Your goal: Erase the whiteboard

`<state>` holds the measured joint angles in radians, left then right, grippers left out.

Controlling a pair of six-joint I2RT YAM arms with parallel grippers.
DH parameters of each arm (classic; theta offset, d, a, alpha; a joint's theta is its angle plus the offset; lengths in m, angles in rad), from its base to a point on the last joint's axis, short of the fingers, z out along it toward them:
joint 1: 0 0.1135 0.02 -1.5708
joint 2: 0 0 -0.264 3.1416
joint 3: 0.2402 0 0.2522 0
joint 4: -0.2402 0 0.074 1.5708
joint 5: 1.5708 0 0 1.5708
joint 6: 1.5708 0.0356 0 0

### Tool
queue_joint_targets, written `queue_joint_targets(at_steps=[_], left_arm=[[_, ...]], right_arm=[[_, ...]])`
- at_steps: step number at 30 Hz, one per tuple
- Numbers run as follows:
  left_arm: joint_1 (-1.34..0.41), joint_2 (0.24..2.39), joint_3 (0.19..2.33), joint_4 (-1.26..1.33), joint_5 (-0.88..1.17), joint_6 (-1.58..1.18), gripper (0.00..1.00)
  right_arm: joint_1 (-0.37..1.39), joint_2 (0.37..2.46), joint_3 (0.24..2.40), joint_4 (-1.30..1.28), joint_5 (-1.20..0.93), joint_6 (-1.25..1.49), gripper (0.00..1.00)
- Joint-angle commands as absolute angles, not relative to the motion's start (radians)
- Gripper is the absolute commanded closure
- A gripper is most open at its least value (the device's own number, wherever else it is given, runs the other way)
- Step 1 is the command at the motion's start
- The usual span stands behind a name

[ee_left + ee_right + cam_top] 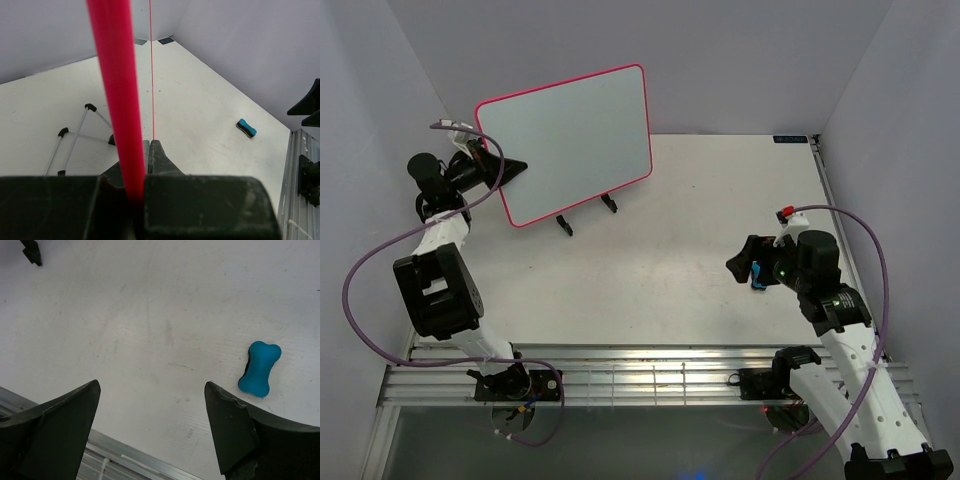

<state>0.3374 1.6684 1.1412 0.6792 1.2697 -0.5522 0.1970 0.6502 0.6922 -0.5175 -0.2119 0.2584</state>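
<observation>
The whiteboard (570,140), white with a pink-red frame, stands tilted on a black-footed stand at the back left; its face shows no writing in the top view. My left gripper (515,168) is shut on the board's left edge, and in the left wrist view the pink frame (117,100) runs down between the closed jaws of that gripper (149,145). My right gripper (742,260) hovers open over the table at the right with nothing in it (151,390). The blue bone-shaped eraser (259,368) lies flat on the table just beside its right finger.
The stand's wire legs (75,135) rest on the table behind the board, and one black foot (32,251) shows far off in the right wrist view. An aluminium rail (650,380) runs along the near edge. Grey walls enclose the table on three sides.
</observation>
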Motion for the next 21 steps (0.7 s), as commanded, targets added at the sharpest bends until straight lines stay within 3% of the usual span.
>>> queue_joint_targets(at_steps=[1, 12, 21], left_arm=[[0.385, 1.626, 1.135, 0.948, 1.296, -0.592, 1.00], [0.403, 1.749, 1.178, 1.020, 1.292, -0.620, 1.00], [0.423, 1.870, 1.175, 1.305, 1.316, -0.793, 1.00]], right_arm=[[0.261, 0.640, 0.730, -0.546, -0.199, 0.236, 0.10], [0.319, 0.621, 0.749, -0.555, -0.166, 0.227, 0.10], [0.330, 0.601, 0.750, -0.566, -0.166, 0.222, 0.10]])
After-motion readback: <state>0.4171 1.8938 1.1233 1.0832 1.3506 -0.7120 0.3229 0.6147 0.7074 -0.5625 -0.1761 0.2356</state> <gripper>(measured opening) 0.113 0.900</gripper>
